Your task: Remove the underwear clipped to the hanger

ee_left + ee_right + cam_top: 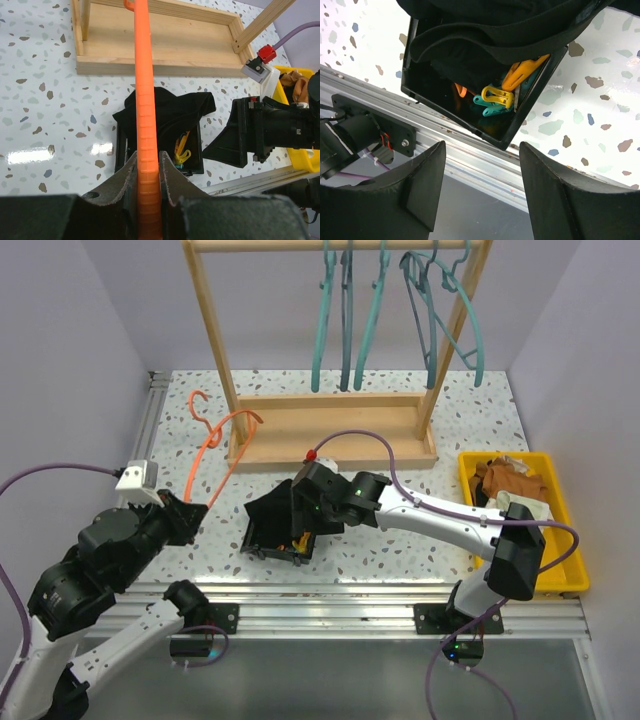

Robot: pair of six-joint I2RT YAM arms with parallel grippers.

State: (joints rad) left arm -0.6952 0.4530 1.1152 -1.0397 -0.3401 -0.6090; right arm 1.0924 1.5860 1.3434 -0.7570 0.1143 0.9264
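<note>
The black underwear (272, 508) lies crumpled over the far part of a black box (262, 546) near the table's front edge; it also shows in the left wrist view (172, 112) and the right wrist view (495, 25). My right gripper (303, 510) hangs open and empty just above the box, its fingers (420, 185) wide apart. My left gripper (190, 508) is shut on one end of an orange hanger (142, 100), which slopes up toward the rack (225, 435). A pale cloth (524, 506), probably the cream-white brief, lies in the yellow bin.
The black box holds yellow, teal and orange clothespins (497, 95). A wooden rack (330, 430) with several teal hangers (345, 320) stands at the back. The yellow bin (570, 540) at the right holds brown clothes (505, 478). An aluminium rail (350, 595) runs along the near edge.
</note>
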